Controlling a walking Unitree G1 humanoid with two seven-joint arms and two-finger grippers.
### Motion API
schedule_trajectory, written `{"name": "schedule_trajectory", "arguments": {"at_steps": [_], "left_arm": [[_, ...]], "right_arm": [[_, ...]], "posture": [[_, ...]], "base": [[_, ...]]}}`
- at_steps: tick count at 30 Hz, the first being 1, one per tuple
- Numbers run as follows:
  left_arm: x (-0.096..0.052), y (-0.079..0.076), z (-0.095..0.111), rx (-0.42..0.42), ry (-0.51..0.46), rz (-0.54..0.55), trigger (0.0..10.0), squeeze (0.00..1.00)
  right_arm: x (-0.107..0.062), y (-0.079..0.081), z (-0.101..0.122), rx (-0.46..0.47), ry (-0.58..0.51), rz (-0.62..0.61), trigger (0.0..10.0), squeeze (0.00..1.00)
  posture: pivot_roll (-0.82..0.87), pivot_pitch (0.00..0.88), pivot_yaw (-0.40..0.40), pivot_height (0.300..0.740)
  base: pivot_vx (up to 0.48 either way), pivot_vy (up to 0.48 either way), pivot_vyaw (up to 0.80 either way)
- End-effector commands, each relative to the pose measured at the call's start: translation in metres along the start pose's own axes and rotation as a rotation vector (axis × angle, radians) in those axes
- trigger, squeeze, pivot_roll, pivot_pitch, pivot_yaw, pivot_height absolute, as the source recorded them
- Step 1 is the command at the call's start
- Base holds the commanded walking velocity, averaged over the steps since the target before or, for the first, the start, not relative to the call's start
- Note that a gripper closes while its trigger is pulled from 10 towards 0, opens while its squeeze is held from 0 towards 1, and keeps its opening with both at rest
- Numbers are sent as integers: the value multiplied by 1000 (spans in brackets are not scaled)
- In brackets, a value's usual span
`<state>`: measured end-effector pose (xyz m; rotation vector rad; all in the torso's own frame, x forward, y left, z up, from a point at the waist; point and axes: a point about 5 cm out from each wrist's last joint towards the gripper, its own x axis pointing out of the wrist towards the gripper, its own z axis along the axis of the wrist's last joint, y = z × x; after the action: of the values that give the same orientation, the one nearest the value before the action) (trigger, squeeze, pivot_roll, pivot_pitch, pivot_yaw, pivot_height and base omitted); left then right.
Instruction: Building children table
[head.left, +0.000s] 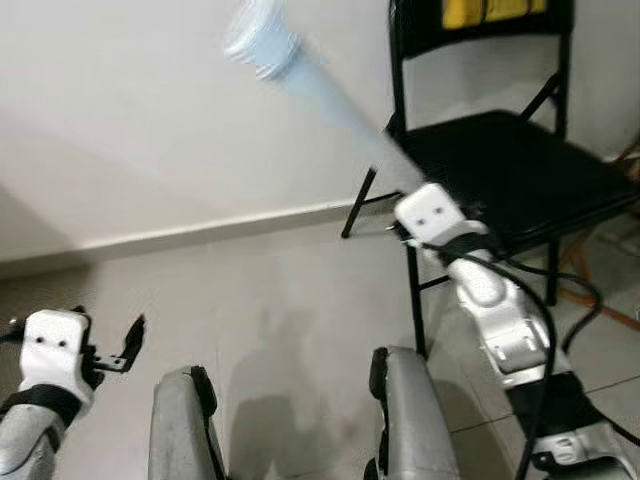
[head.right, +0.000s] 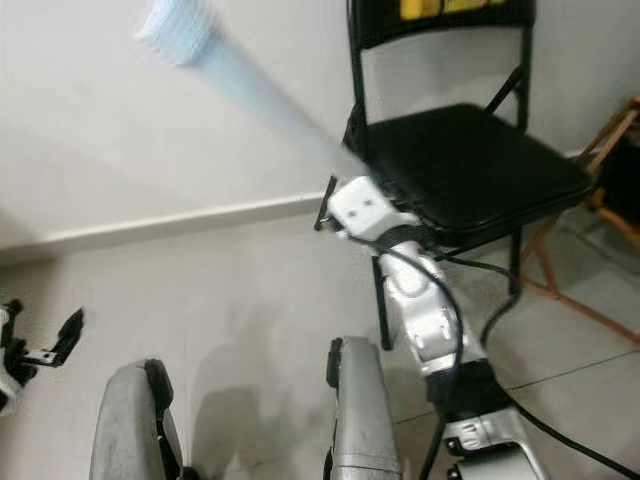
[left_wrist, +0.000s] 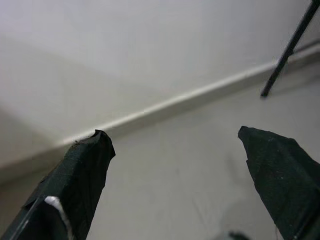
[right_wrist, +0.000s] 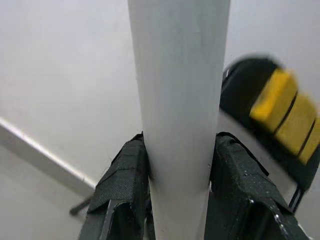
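A pale blue table leg (head.left: 310, 85), a long round tube with a ribbed end, is held up in the air, tilted toward the upper left and blurred. My right gripper (right_wrist: 177, 170) is shut on the table leg (right_wrist: 177, 100), one black finger (right_wrist: 125, 185) pressed against each side. The right arm (head.left: 495, 310) is raised in front of the black chair. Low at the left, my left gripper (head.left: 110, 345) is open above the floor with nothing between its fingers (left_wrist: 82, 175).
A black folding chair (head.left: 500, 160) stands at the right against the white wall, with something yellow (head.left: 480, 10) on its backrest. A wooden frame (head.right: 600, 200) sits at the far right. My two grey legs (head.left: 300, 420) rest on the light tiled floor (head.left: 280, 290).
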<state>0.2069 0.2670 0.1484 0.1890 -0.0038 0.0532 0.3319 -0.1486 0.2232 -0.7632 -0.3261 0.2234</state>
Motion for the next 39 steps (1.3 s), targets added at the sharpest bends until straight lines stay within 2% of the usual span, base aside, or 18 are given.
{"name": "schedule_trajectory", "arguments": {"at_steps": [1, 3, 7, 15, 20, 22, 26, 28, 31, 34, 37, 39], "left_arm": [[0, -1, -4, -31, 9, 9, 10000, 0], [6, -5, -2, -79, -16, 13, 10000, 0], [9, -13, 2, -112, -43, -22, 10000, 0], [12, -26, 0, -137, -49, -48, 10000, 0], [14, -21, 1, -126, -56, -40, 10000, 0], [18, -15, 3, -119, -66, -33, 10000, 0], [22, -14, 6, -168, -79, -32, 10000, 0], [24, -25, 7, -191, -80, -83, 10000, 0], [23, -34, 7, -207, -78, -129, 10000, 0], [21, -35, 5, -176, -67, -145, 10000, 0], [21, -32, 3, -134, -59, -142, 10000, 0], [22, -29, 2, -98, -53, -148, 10000, 0]], "right_arm": [[-4, 9, 1, 14, -8, 52, 0, 0], [-6, 19, 1, 7, -11, 111, 0, 0], [-10, 31, 0, -2, -4, 168, 0, 0], [-15, 42, -4, -1, 23, 222, 0, 0], [-19, 47, -11, -50, 43, 255, 0, 0], [-19, 46, -17, -80, 65, 275, 0, 0], [-15, 43, -20, -91, 75, 273, 0, 0], [-13, 45, -18, -78, 66, 271, 0, 0], [-12, 49, -16, -66, 59, 275, 0, 0], [-13, 55, -16, -68, 62, 292, 0, 0], [-13, 55, -20, -106, 71, 311, 0, 0], [-13, 55, -26, -167, 82, 344, 0, 0]], "posture": [[-100, 0, -38, 467], [-98, 0, -41, 482], [-97, 0, -45, 497], [-94, 0, -50, 521], [-91, 0, -54, 536], [-90, 0, -55, 546], [-92, 0, -53, 561], [-88, 0, -53, 571], [-85, 0, -53, 581], [-83, 0, -57, 596], [-80, 0, -58, 606], [-78, 0, -55, 616]], "base": [[0, 0, 0], [0, 0, 0], [0, 0, 0], [0, 0, 0], [0, 0, 0], [0, 0, 0], [0, 0, 0], [0, 0, 0], [0, 0, 0], [0, 0, 0], [0, 0, 0], [0, 0, 0]]}}
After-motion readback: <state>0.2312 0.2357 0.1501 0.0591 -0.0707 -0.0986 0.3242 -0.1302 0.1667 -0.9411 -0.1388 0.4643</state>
